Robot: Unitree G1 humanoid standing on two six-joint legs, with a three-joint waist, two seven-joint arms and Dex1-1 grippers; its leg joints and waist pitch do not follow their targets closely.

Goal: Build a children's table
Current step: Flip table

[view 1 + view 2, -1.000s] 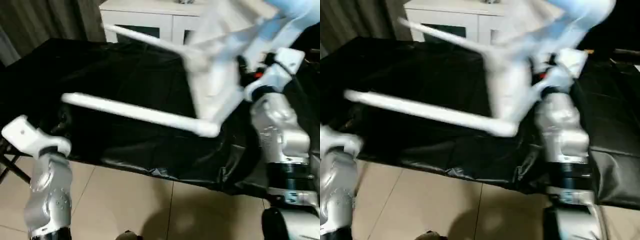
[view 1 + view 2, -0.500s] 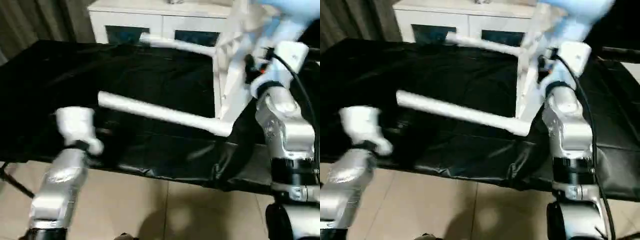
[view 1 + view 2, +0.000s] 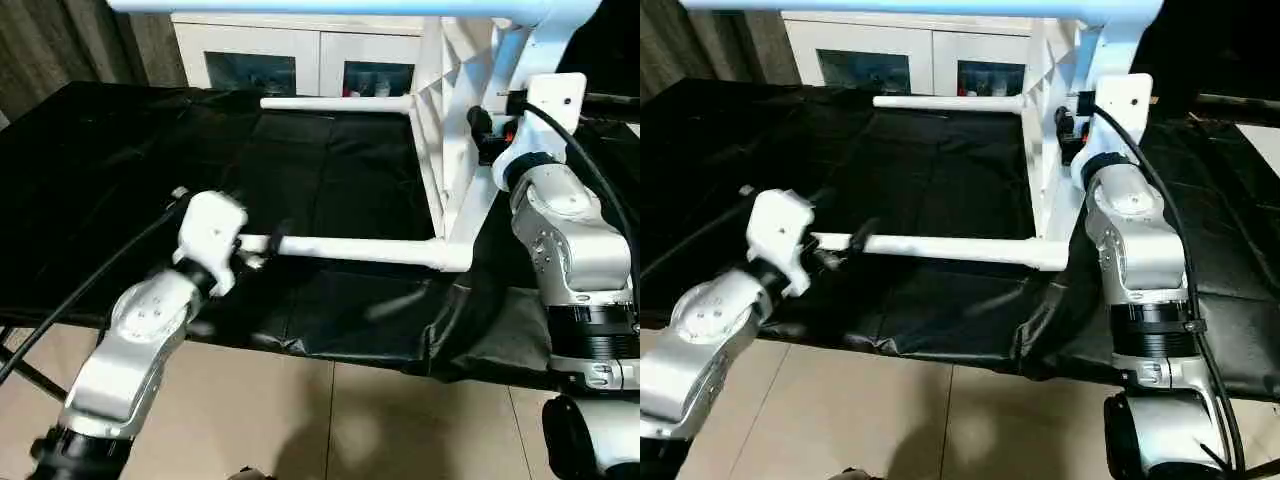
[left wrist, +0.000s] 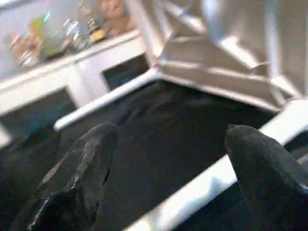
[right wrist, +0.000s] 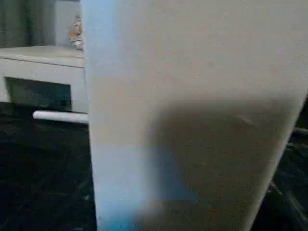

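The children's table stands on its side on the black cloth, its white ribbed tabletop (image 3: 455, 150) upright at the right. Three white legs stick out leftward: one along the top (image 3: 300, 6), a far one (image 3: 340, 102), and a near one (image 3: 360, 248) just above the cloth. My left gripper (image 3: 262, 240) is at the near leg's free end. In the left wrist view it (image 4: 168, 130) is open, with black fingers (image 4: 82, 168) on either side of that leg (image 4: 211, 185). My right gripper (image 3: 484, 128) is against the tabletop's near side edge, and the white panel (image 5: 192, 96) sits close in front of its wrist camera.
A white cabinet (image 3: 300, 45) with dark glass doors stands behind the black-covered work table (image 3: 120, 150). The cloth's front edge hangs over a tiled floor (image 3: 330, 420). A black cable (image 3: 90, 290) trails from my left arm, and another (image 3: 590, 180) loops over my right forearm.
My left arm has come up from the lower left to the near leg's free end. The table has swung more upright, so its legs lie level. The right gripper stays at the tabletop.
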